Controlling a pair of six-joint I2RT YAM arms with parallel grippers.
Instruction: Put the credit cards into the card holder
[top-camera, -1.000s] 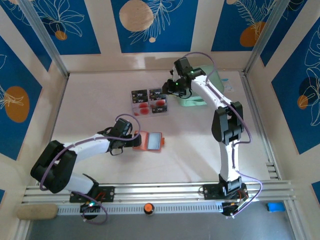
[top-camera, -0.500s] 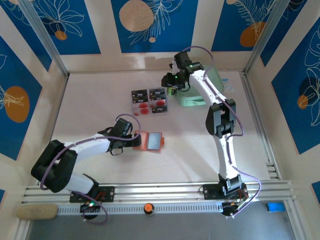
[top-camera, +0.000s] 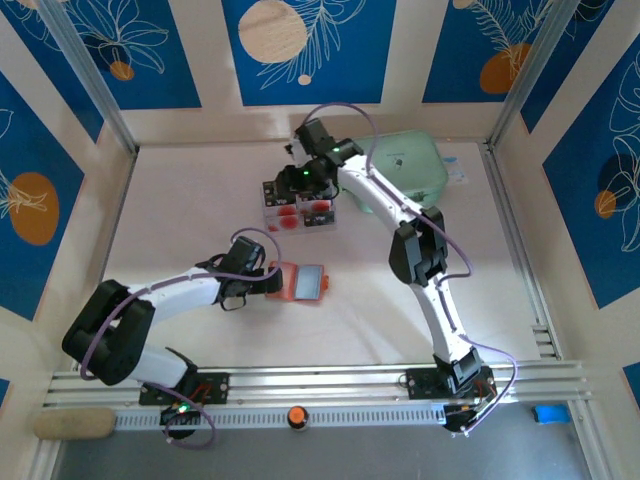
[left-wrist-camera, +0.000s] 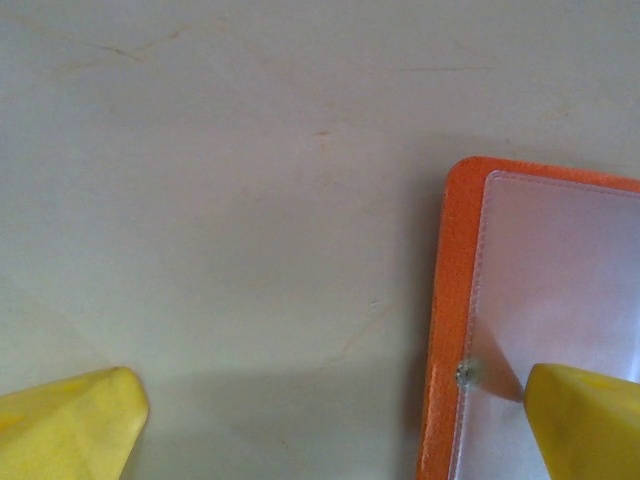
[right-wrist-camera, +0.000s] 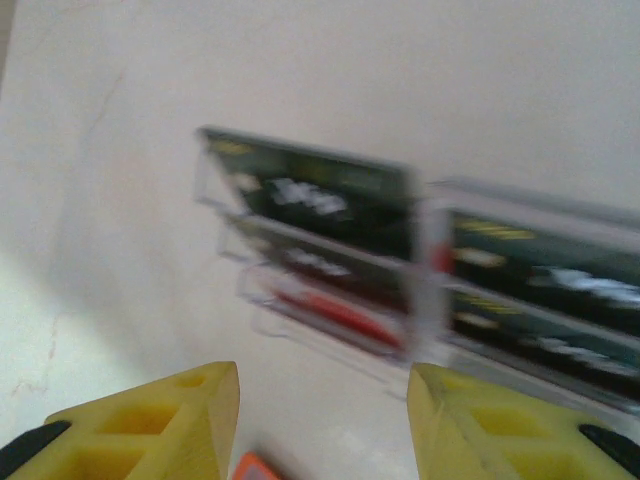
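White table (top-camera: 180, 215), right gripper (right-wrist-camera: 322, 400) outstretched, unclenched above credit cards (top-camera: 283, 212), left gripper (left-wrist-camera: 335, 405) spread at card holder (top-camera: 310, 282)

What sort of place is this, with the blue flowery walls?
Probably a robot practice booth: left arm and right arm bolted to a metal rail, blue panels boxing in the table, and props laid out, credit cards and a card holder.

There are two arms (top-camera: 180, 290), one orange card holder (top-camera: 300, 283), one mint-green pouch (top-camera: 410, 165), and two clear tiered racks (top-camera: 283, 212) side by side holding several credit cards (right-wrist-camera: 320, 195), too blurred to count.
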